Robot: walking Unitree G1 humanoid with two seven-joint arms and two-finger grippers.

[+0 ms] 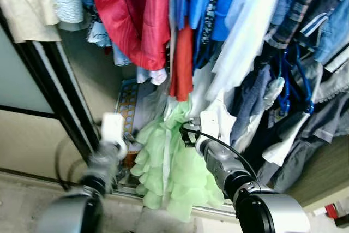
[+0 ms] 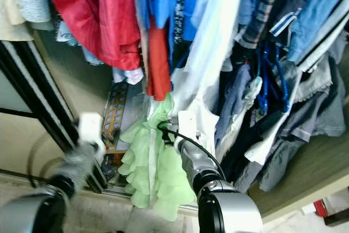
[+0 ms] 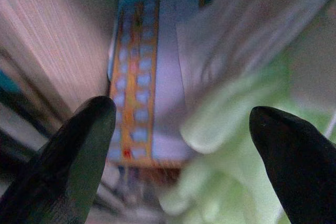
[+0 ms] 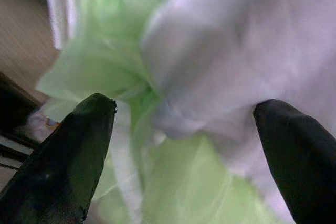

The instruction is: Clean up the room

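Beneath a crowded rail of hanging clothes (image 1: 229, 20), the right gripper (image 4: 184, 114) is held with fingers apart against a ruffled pale-green garment (image 1: 174, 173) and white fabric (image 4: 252, 61). The left gripper (image 3: 181, 116), also spread apart, is aimed at a patterned blue-and-orange box (image 3: 139, 82) beside it.

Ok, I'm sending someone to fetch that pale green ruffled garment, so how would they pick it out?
Look in the open wardrobe, under the packed row of hanging clothes. Below the red jacket and the orange-red piece, the pale green ruffled garment hangs down toward the bottom track, between the open left gripper and open right gripper. It is the only mint-green, tiered, frilly item there.
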